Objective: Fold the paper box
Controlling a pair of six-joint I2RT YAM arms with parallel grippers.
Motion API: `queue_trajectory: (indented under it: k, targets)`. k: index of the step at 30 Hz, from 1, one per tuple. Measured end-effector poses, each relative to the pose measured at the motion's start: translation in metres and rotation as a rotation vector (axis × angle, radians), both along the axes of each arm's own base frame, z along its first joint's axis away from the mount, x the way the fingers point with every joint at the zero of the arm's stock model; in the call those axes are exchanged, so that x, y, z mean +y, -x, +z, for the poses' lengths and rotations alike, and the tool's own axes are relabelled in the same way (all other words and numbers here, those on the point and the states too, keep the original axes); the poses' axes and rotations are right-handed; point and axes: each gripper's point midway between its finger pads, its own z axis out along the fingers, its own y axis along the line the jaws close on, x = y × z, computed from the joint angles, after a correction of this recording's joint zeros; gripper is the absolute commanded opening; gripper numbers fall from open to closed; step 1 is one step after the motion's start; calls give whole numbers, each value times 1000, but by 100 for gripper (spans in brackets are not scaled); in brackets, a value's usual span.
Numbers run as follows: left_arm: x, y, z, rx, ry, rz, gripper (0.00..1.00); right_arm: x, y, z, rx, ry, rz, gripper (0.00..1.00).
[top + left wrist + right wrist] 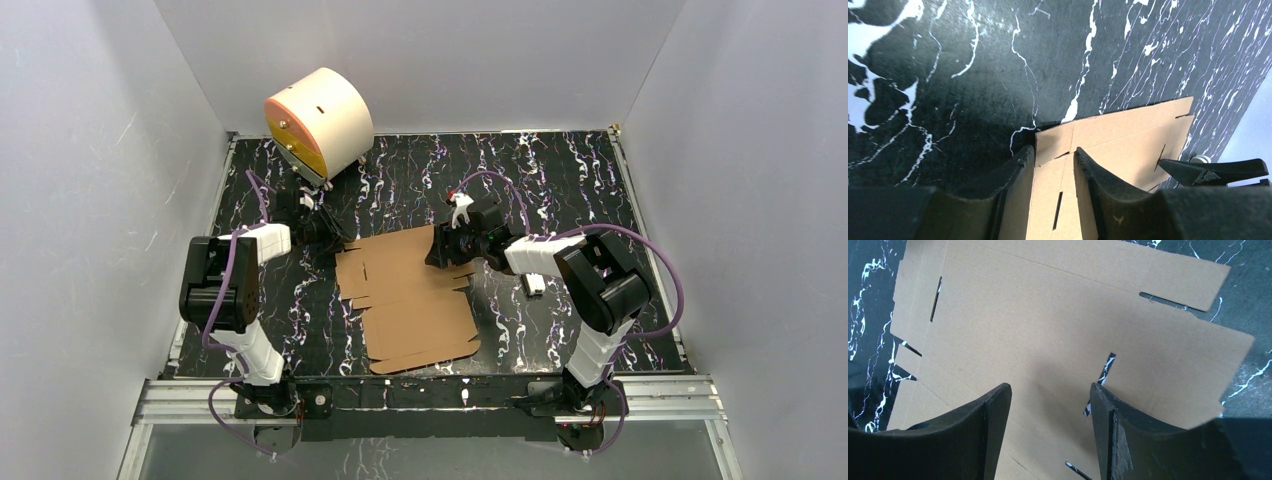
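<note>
The paper box [410, 300] is a flat brown die-cut cardboard sheet with flaps and slots, lying in the middle of the black marbled table. My left gripper [325, 232] is at the sheet's far left corner. In the left wrist view it [1054, 149] is open, with a slotted flap of the sheet [1128, 135] showing between its fingers. My right gripper [440, 248] is at the sheet's far right edge. In the right wrist view it [1049, 387] is open and empty just above the cardboard [1048, 315]. Its finger also shows in the left wrist view [1213, 170].
A cream cylinder with an orange face [318, 122] stands at the back left. A small white-and-black bar [534, 284] lies under the right arm, right of the sheet. White walls close in the table on three sides.
</note>
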Motion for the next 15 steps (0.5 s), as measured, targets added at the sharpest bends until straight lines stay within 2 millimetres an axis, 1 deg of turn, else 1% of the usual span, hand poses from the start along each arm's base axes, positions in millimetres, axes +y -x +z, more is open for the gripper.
queue_trajectory:
  k: [5,8,11,15]
  targets:
    - [-6,5,0,7,-16,-24,23,0,0,0,1,1,0,68]
    - [-8,7,3,3,-43,-35,20,0,0,0,0,1,0,68]
    - [-12,5,10,-12,-62,-49,17,0,0,0,1,1,0,68]
    - [-25,5,15,-24,-75,-87,16,0,0,0,1,1,0,68]
